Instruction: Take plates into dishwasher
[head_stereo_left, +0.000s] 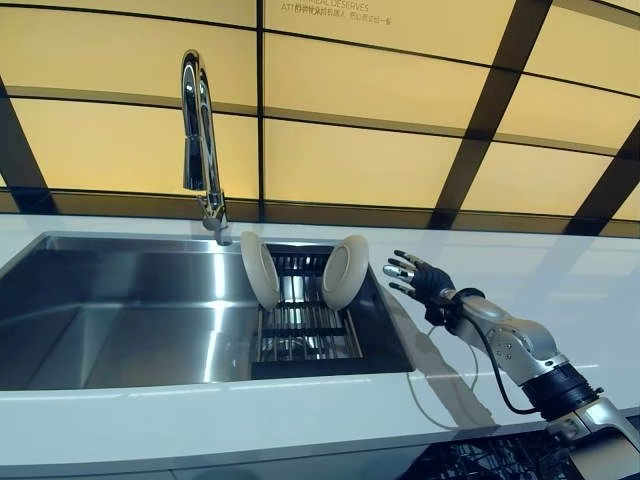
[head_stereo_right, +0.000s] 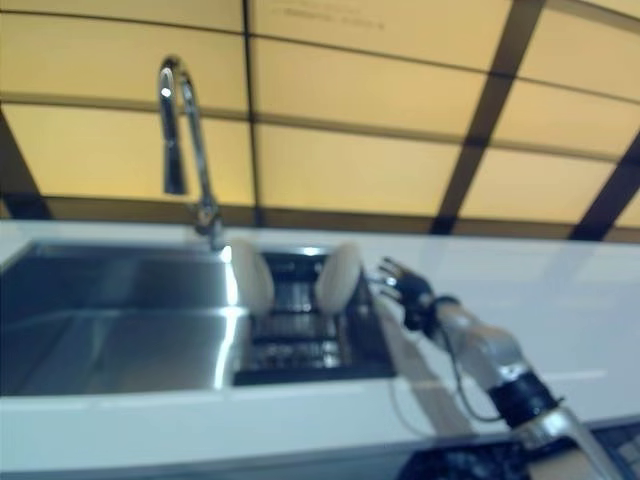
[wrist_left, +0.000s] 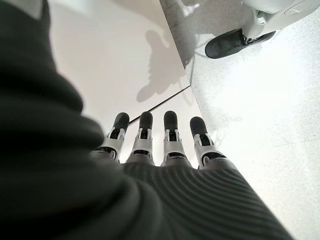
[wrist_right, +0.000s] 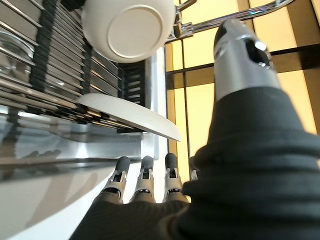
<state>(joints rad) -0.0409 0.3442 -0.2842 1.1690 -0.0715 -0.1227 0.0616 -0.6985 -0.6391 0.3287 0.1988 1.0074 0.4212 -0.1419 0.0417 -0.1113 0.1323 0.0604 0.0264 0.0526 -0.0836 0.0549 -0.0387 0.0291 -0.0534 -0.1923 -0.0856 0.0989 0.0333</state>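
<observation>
At the near edge runs the white counter (head_stereo_left: 200, 410), and the steel sink (head_stereo_left: 120, 310) is set into it. The right arm of the robot comes in from the lower right and reaches over the counter toward the right rim of the sink. The right hand (head_stereo_left: 418, 280) is above the counter, just beside this rim, and its fingers (wrist_right: 145, 175) are straight and spread, holding nothing. It is near the closer plate but it does not touch it.

Inside the sink, in the right part, lies a dark drying rack (head_stereo_left: 300, 330) with metal bars. Two white plates stand on their edges at the far end of the rack. The left plate (head_stereo_left: 261, 268) leans with its back turned to the right, and the right plate (head_stereo_left: 345, 271) leans toward the hand side, with its face turned to the hand. The two plates are apart from each other, with bare rack bars between them. Both are in the sink; neither is in a hand.

The left hand (wrist_left: 165, 145) shows only in its own wrist view, hanging low beside a white panel and the floor, fingers straight and relaxed, empty.

Behind the sink, at its far rim, stands a tall chrome tap (head_stereo_left: 200, 150), curved at the top. Beyond it rises a wall of yellow panels (head_stereo_left: 380, 90) divided by dark strips
</observation>
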